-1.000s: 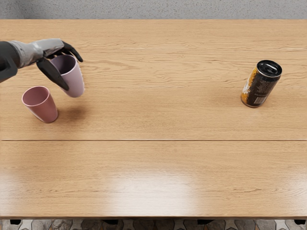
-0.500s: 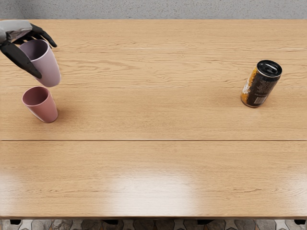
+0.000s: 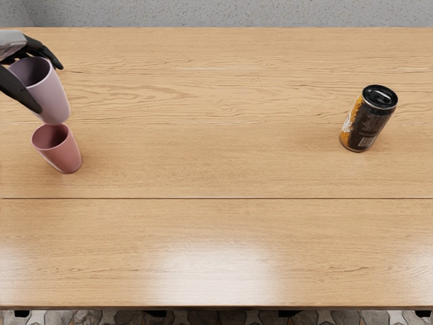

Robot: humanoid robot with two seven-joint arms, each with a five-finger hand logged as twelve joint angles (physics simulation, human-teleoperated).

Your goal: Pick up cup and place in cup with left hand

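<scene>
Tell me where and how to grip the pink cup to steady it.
Low around the outer wall of the pink cup, probably from the picture's right. It stands upright, and the left hand reaches in from the left, holding the purple cup near that far rim, so leave the mouth free.

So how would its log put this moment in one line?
left hand: grasping purple cup | purple cup: not yet inside pink cup | pink cup: on table | can: upright, picture's right
</scene>
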